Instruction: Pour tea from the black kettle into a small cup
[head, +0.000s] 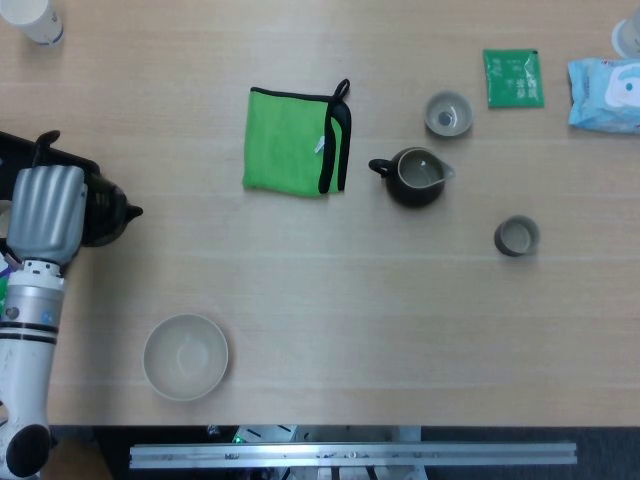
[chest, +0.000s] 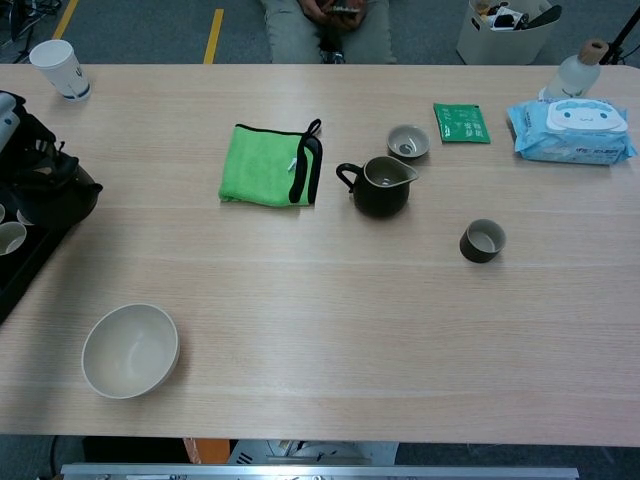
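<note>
The black kettle is at the far left, over the edge of a black tray, spout pointing right. My left hand covers its handle side and grips it. A dark small cup stands far off on the right. A pale small cup stands behind a black open pitcher. Another pale cup sits on the tray. My right hand is out of both views.
A green cloth lies at centre back. A beige bowl sits near the front left edge. A paper cup stands back left. A green tea packet, a wipes pack and a bottle lie back right.
</note>
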